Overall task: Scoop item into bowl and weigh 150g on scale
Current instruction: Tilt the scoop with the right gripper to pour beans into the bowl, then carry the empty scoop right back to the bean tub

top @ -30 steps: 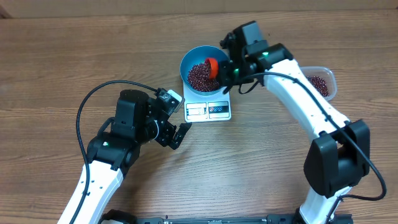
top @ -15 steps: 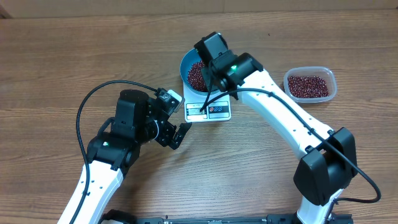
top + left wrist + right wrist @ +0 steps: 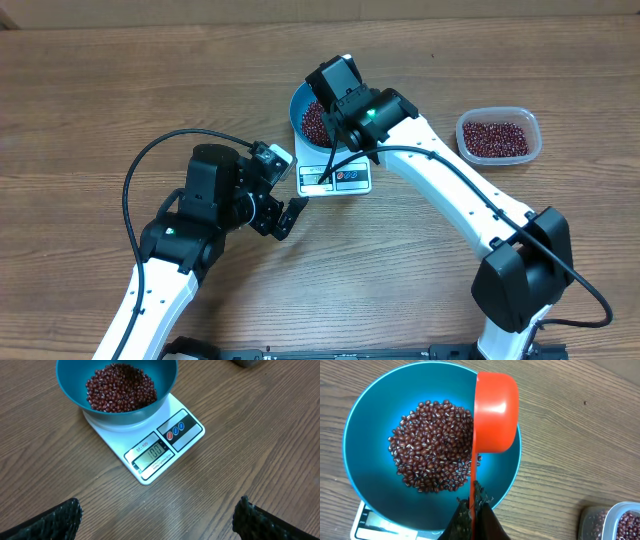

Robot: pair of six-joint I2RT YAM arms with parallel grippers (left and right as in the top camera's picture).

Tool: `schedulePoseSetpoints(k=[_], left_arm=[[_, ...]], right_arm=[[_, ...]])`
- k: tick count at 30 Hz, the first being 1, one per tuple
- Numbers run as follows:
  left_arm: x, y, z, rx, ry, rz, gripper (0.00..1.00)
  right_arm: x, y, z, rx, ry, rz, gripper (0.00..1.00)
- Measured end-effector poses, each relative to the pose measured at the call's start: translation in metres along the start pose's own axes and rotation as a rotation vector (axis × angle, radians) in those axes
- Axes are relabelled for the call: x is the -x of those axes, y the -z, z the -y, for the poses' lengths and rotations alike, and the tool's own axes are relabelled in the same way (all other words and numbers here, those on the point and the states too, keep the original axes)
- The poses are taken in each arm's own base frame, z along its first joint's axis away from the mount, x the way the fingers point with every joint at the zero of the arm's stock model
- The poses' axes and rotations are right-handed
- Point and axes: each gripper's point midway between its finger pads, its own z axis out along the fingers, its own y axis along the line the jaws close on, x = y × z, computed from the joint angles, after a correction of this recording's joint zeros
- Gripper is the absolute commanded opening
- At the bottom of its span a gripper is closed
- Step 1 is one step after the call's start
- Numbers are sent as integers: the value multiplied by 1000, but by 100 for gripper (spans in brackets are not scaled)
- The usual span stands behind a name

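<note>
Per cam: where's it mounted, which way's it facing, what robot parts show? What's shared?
Overhead: fixed above the table, looking straight down; both arms show, the open left gripper beside the flat white square scale.
Left wrist: low on the left arm, facing forward and down at the scale's display and the round blue bowl; its black jaws fill the bottom corners.
Right wrist: above the bowl, looking down; right gripper shut on an orange scoop.
Shared: all three show the bowl of dark red-brown beans on the scale.
</note>
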Motion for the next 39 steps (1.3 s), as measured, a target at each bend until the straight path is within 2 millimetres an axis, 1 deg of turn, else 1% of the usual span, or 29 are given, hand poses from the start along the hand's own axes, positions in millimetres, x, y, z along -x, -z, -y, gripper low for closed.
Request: schedulePoseSetpoints(k=[5, 8, 10, 13, 17, 19, 21, 23, 26, 27, 30, 35, 39], left_arm=[[0, 0, 0, 0, 0, 0, 100], [0, 0, 0, 0, 0, 0, 100], [0, 0, 0, 0, 0, 0, 99], [0, 0, 0, 0, 0, 0, 100], [0, 0, 0, 0, 0, 0, 99], [0, 0, 0, 0, 0, 0, 99], [0, 0, 0, 0, 0, 0, 100], [0, 0, 0, 0, 0, 0, 100], [0, 0, 0, 0, 0, 0, 100], [0, 0, 0, 0, 0, 0, 100], [0, 0, 0, 0, 0, 0, 100], [0, 0, 0, 0, 0, 0, 100], [0, 0, 0, 0, 0, 0, 100]], right_arm=[[-1, 0, -5, 59, -13, -9, 4], [0, 0, -1, 98, -36, -16, 4], [2, 2, 5, 122, -58, -15, 4], [8, 11, 17, 160, -98, 3, 4], [16, 32, 38, 214, -156, 41, 4], [18, 45, 52, 236, -191, 55, 4], [14, 55, 72, 248, -230, 55, 4], [7, 63, 92, 242, -270, 41, 4], [-11, 69, 129, 211, -333, -5, 4], [-20, 70, 141, 198, -349, -29, 4], [-48, 68, 170, 165, -387, -118, 4], [-76, 66, 208, 109, -448, -182, 4], [-98, 58, 227, 74, -485, -230, 4]])
